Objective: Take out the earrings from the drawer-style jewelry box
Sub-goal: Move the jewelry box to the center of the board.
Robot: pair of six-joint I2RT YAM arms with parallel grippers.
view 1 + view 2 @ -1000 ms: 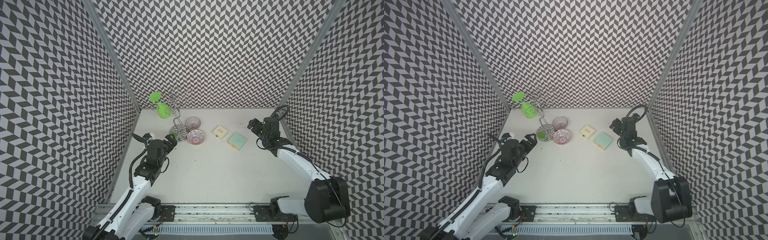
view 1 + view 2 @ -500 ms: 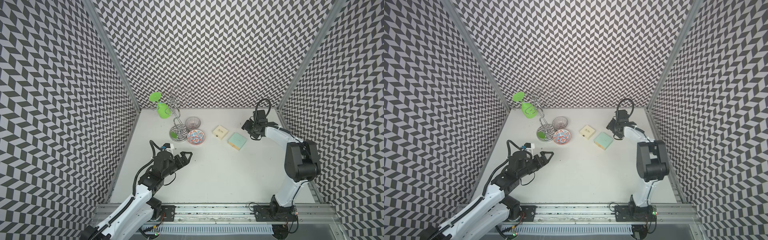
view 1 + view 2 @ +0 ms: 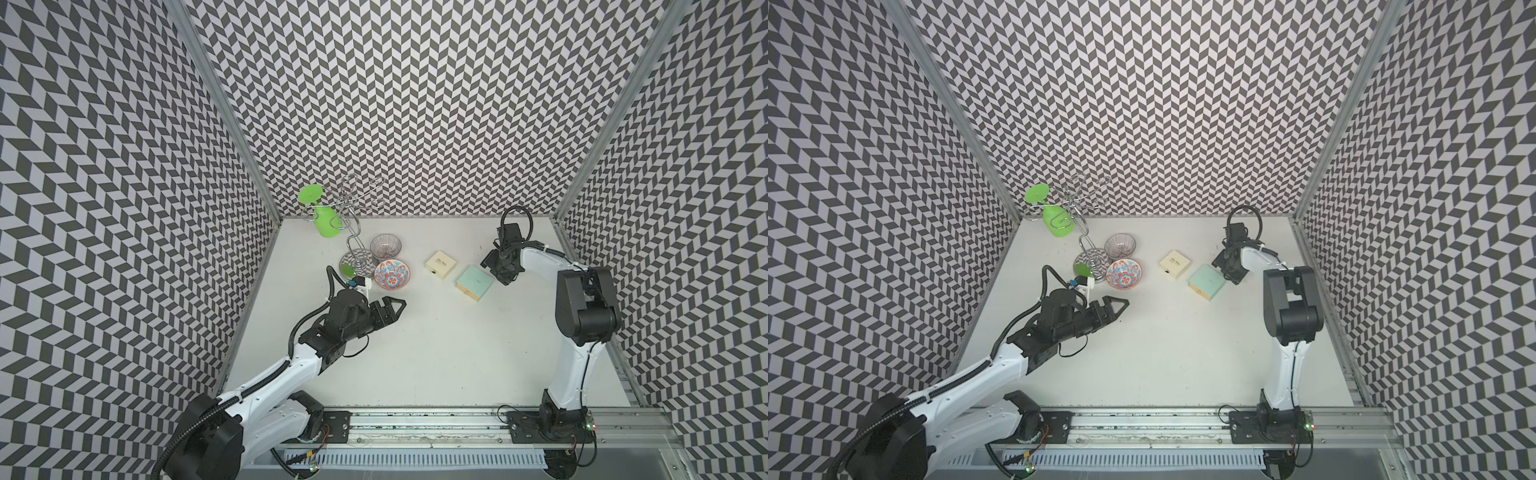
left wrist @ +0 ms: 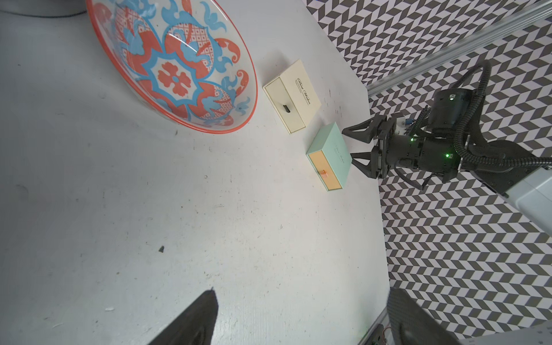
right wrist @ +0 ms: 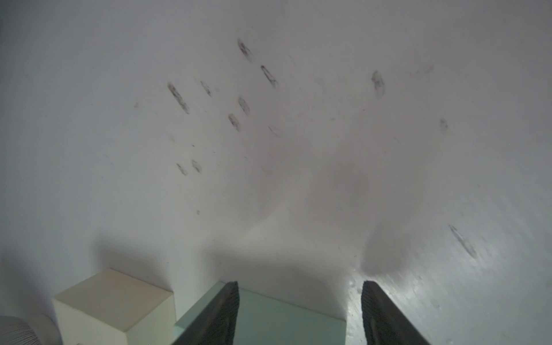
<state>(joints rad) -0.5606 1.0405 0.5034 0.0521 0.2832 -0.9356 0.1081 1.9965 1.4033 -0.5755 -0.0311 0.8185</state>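
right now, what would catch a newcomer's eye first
The black-and-white chevron walls on three sides dominate. A red-and-blue bowl sits left of centre, and a green glass hangs on a wire rack in the back left corner. The open right gripper is at a mint box.

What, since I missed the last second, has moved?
The left gripper swung from the wire stand toward the table's middle, open. The right gripper came to the mint box's back edge, jaws open, holding nothing. Both boxes, bowls and stand stayed put.
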